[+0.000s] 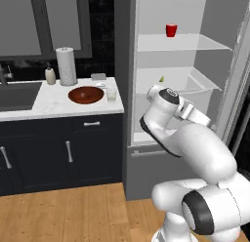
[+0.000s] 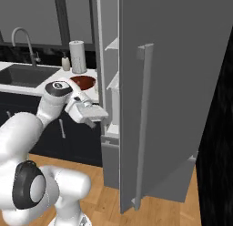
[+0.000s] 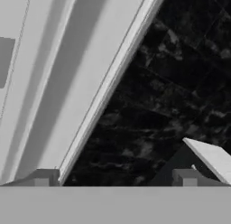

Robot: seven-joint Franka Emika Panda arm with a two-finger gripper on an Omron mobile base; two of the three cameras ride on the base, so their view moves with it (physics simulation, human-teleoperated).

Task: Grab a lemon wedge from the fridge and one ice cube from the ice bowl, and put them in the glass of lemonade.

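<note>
Step 1 in hand: fridge (image 1: 183, 65) open, lemon wedge (image 1: 161, 79) still shelved; gripper (image 2: 101, 118) spread wide, empty, just outside. Next: reach inward to wedge

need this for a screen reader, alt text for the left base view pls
An open grey fridge shows white shelves: a red mug on the top one, a tiny lemon wedge lower. The white arm reaches in; left, a counter holds the ice bowl and glass of lemonade.
</note>
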